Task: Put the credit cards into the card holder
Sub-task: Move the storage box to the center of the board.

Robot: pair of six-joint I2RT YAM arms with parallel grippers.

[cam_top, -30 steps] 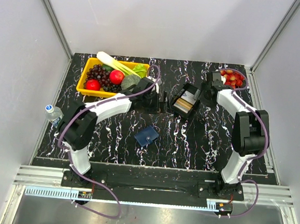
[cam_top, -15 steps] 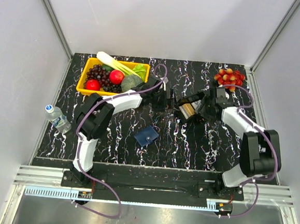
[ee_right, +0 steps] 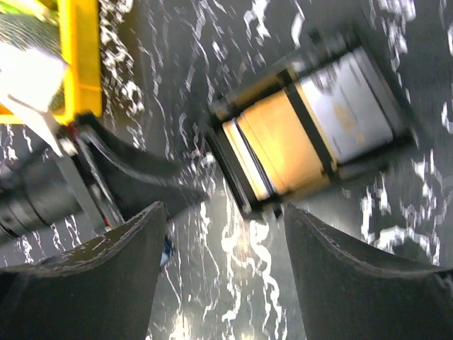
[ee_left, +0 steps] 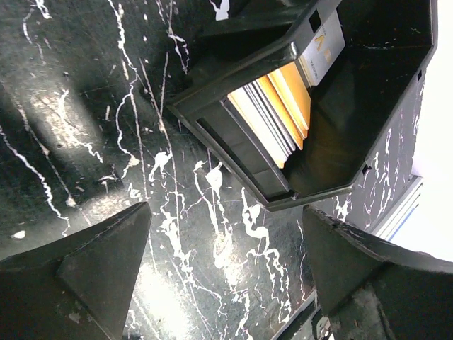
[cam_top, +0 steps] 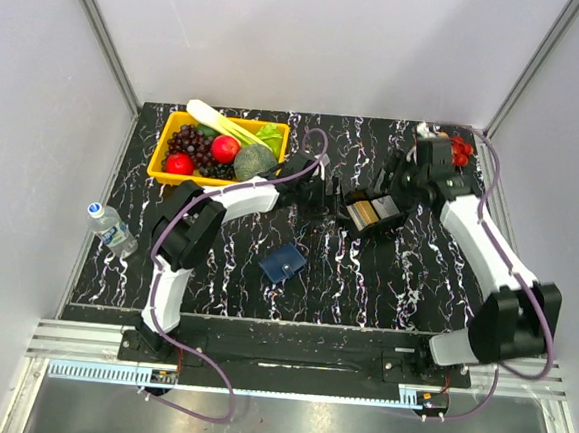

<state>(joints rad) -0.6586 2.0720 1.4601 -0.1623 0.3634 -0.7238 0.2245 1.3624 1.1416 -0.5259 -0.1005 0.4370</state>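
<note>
The credit cards (cam_top: pixel 366 215), tan and white, stand stacked inside a black open-topped tray (cam_top: pixel 381 225) at mid-table. In the left wrist view the cards (ee_left: pixel 274 113) show on edge within the tray's wall (ee_left: pixel 233 71). My left gripper (cam_top: pixel 329 195) is open just left of the tray, nothing between its fingers (ee_left: pixel 226 212). My right gripper (cam_top: pixel 399 190) is open at the tray's right side, looking down on the cards (ee_right: pixel 279 138), and also empty (ee_right: pixel 225 211). The dark-blue card holder (cam_top: pixel 283 263) lies closed nearer the front, apart from both grippers.
A yellow bin (cam_top: pixel 157 162) of fruit and vegetables sits at the back left. A cluster of red fruit (cam_top: pixel 460 150) lies at the back right. A water bottle (cam_top: pixel 109 225) lies at the mat's left edge. Grey walls enclose three sides.
The right arm has swung outward and its gripper came back to the tray's right side. The left gripper moved right up to the tray. The tray shifted slightly forward and turned.
</note>
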